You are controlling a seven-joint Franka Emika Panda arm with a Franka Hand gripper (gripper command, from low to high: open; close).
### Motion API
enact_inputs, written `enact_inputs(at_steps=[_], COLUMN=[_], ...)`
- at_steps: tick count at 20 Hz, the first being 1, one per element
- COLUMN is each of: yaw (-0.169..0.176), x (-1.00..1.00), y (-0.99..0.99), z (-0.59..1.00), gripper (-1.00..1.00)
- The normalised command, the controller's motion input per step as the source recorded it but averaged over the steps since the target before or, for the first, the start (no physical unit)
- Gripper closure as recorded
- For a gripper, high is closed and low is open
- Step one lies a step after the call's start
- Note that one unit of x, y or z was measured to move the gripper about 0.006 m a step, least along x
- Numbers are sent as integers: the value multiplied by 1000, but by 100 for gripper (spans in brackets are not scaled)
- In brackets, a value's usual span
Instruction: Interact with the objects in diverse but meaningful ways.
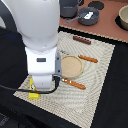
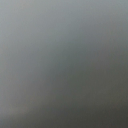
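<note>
Arm (image 1: 37, 45) fills the exterior view's left, wrist low over the near-left corner of the mat (image 1: 100, 75). Gripper itself is hidden behind the wrist housing, so I can't tell whether the jaws are apart, together, or clamped on something. Wrist view is a flat grey blur, nothing readable, probably pressed close to a surface.

Yellow box (image 1: 33, 93) pokes out just under the wrist at the mat's near-left edge. A strip of it shows. It looks directly below the gripper, but not touching. Its long axis can't be read from that.

Sausage (image 1: 82, 39) lies far on the mat, well apart from the gripper, toward the exterior view's right. Long axis runs roughly left-right with a slight tilt. Blue block isn't visible; may be behind the arm.

Plate (image 1: 70, 66) sits mid-mat, just right of the wrist. Fork (image 1: 88, 59) is on its far-right side, knife (image 1: 74, 83) on its near side.

Judgement: can't say whether the box is the live target, since I can't tell whether the gripper already holds something. Any move to the sausage means crossing far-right over the plate.
</note>
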Motion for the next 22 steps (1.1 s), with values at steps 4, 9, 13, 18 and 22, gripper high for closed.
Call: enact_inputs(at_steps=[4, 9, 13, 18, 22], yaw=[52, 58, 53, 55, 43], x=[-443, -366, -369, -388, -539], y=[528, 542, 559, 553, 537], z=[28, 37, 34, 32, 0], gripper=[100, 100, 100, 100, 100])
